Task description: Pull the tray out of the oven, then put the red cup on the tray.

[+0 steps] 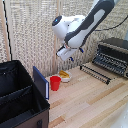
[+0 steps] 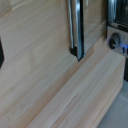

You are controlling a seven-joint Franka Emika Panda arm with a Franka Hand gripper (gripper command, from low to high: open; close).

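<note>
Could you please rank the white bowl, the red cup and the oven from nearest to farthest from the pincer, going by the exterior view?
From the pincer:
1. White bowl, on the table just below it.
2. Red cup, a little farther, toward the exterior view's left, beside the bowl.
3. Oven, farthest, at the exterior view's right edge, door open.

Wood table point(image 1: 90, 100) matt; red cup point(image 1: 55, 83) glossy plastic.

The 1 white-and-black arm point(image 1: 82, 27) reaches in from the upper part of the exterior view, bending down to its wrist, which hangs above the white bowl point(image 1: 65, 75). The gripper point(image 1: 65, 56) points at a slant toward the bare table by the oven door, clear of it, holding nothing. Its jaws stand apart.
</note>
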